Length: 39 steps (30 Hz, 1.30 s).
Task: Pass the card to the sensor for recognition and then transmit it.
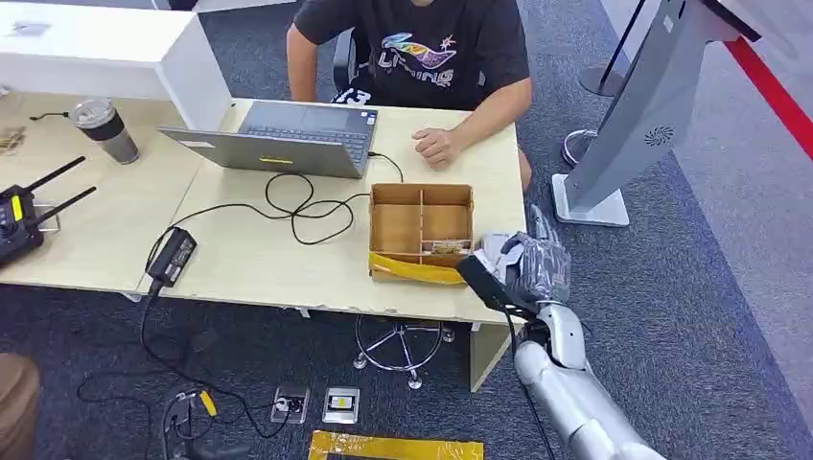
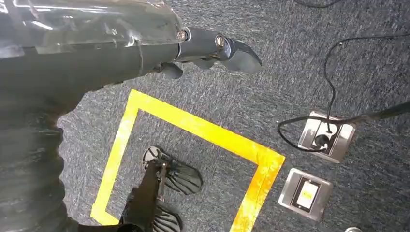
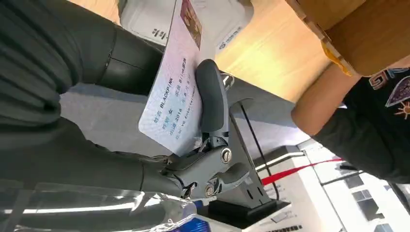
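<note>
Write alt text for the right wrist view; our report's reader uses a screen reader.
The robot's right hand holds a pale printed card, its thick grey thumb pressed on the card's face. Behind lie a light wooden table, a corner of a cardboard box and a seated person's arm.

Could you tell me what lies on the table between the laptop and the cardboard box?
In the head view, a looped black cable lies between the laptop and the cardboard box.
</note>
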{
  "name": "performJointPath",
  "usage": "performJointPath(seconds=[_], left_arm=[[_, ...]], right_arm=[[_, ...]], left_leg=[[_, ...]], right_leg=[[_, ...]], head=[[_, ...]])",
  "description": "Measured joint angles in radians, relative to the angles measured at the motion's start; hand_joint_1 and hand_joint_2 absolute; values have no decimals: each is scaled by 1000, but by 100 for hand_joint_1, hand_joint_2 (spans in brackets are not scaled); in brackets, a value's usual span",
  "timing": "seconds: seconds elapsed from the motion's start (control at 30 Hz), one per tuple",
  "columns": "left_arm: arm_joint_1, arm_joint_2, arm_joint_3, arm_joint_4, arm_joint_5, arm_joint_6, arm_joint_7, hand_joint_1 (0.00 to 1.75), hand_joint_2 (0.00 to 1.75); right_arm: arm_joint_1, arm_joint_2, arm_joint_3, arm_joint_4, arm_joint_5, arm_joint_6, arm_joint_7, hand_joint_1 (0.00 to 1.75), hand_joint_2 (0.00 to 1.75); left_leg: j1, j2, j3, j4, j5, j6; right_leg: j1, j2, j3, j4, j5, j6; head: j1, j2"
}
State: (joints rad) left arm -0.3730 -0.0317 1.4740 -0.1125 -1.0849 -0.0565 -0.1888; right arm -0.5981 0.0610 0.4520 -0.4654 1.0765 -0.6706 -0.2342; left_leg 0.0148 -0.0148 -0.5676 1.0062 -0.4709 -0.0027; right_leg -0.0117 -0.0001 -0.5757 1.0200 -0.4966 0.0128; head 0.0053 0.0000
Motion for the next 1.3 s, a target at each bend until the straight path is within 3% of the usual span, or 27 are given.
performJointPath(seconds=[0.53,1.3], left_arm=[[0,-1,0,0,-16,-6,0,0,175],[-6,-8,0,0,-41,-7,0,0,175]], right_arm=[[11,1,0,19,1,5,29,175,175],[-8,-10,0,52,2,85,98,175,175]], left_leg=[[0,0,0,0,0,0],[0,0,0,0,0,0]], right_leg=[[0,0,0,0,0,0],[0,0,0,0,0,0]], head=[[0,0],[0,0]])
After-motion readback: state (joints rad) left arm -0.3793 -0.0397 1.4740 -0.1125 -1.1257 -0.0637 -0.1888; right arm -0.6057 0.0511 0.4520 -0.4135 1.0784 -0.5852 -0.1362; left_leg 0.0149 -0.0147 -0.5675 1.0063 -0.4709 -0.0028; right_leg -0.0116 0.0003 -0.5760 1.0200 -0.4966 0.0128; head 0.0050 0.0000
